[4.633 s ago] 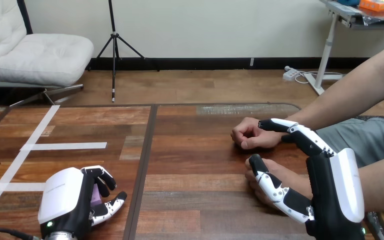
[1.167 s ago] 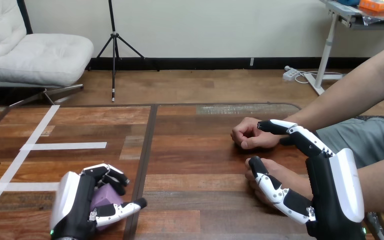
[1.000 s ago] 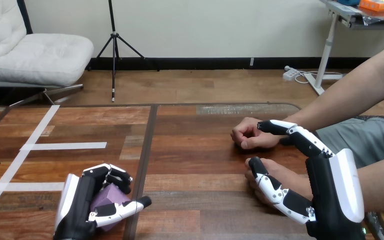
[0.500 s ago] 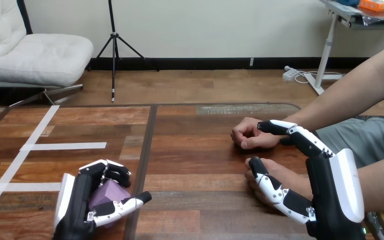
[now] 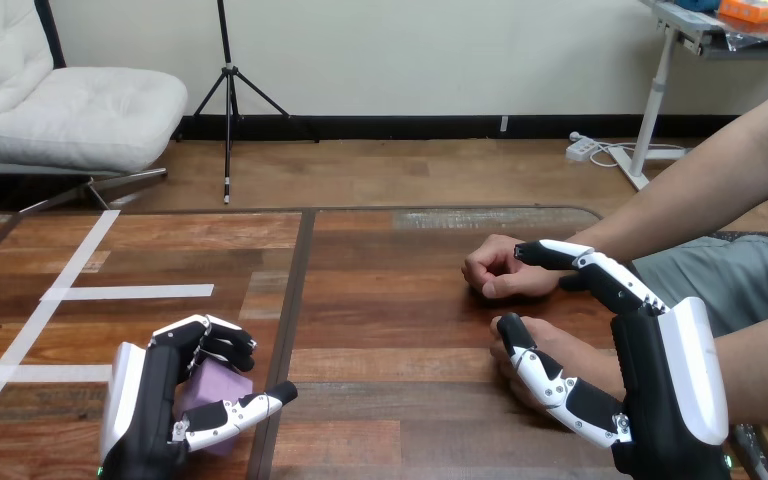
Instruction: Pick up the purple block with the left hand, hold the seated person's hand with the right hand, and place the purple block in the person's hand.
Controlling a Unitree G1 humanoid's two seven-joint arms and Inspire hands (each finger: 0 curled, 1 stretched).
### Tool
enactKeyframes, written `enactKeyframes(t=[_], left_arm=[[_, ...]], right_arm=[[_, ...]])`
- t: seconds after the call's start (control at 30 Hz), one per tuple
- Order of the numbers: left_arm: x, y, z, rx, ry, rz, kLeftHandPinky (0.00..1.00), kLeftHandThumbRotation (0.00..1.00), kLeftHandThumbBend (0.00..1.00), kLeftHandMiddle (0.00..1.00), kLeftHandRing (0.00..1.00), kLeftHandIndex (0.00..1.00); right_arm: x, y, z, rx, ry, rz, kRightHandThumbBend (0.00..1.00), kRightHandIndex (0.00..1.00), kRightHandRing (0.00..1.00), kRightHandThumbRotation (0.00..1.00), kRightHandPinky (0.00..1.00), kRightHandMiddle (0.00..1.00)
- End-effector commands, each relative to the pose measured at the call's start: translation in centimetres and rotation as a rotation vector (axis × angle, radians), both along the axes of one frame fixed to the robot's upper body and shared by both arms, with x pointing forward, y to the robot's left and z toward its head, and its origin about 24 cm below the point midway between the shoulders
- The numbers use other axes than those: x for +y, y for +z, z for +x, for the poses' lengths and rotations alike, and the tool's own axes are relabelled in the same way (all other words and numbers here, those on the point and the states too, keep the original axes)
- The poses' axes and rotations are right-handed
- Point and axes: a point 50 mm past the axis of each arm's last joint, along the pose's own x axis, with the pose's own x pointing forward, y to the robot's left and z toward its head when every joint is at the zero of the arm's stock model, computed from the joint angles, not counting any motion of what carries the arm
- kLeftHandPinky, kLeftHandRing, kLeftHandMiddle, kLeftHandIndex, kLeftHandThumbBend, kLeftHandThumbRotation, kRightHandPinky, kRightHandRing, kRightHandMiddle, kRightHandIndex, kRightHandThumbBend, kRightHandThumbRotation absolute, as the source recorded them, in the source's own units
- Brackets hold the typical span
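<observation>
While the purple block [image 5: 212, 391] sits wedged between the curled fingers and thumb of the left hand [image 5: 145, 400], low over the near left part of the table [image 5: 390, 330], it looks like a small, stiff, light piece with flat faces, probably smooth enough to slip if the squeeze loosens; a hold across two opposite flat faces, as now, seems the safest, leaving its free side open for the handover. The right hand [image 5: 665, 385] is spread wide at the table's right side, its thumb above the person's nearer hand [image 5: 552, 347] and its straight fingers reaching toward the wrist of the person's farther hand [image 5: 493, 268], which is a loose fist; I see no clasp. Compared with a few seconds ago, the left hand has turned from palm-down over the block onto its side, so the block now shows in its grip, and it has edged up a little, while the right hand and both of the person's hands lie as they did
</observation>
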Motion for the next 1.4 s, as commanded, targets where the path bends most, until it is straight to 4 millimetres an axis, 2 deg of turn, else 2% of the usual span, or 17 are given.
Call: enactKeyframes(t=[0.0, 1.07, 1.37], left_arm=[[-0.3, 2.0, 1.7, -0.106, -0.014, -0.013, 0.32, 0.09, 0.84, 0.44, 0.38, 0.45], [-1.1, 2.6, 1.8, -0.153, -0.060, -0.191, 0.32, 0.11, 0.88, 0.46, 0.39, 0.46], [-1.4, 2.8, 1.8, -0.173, -0.078, -0.194, 0.33, 0.12, 0.88, 0.46, 0.40, 0.46]], right_arm=[[0.2, 1.6, 0.9, -0.090, 0.023, -0.001, 0.45, 0.70, 0.72, 0.30, 0.65, 0.71], [0.1, 1.7, 0.9, -0.093, 0.013, 0.005, 0.47, 0.70, 0.72, 0.30, 0.65, 0.71], [0.1, 1.7, 0.9, -0.089, 0.012, 0.006, 0.48, 0.70, 0.72, 0.30, 0.65, 0.72]])
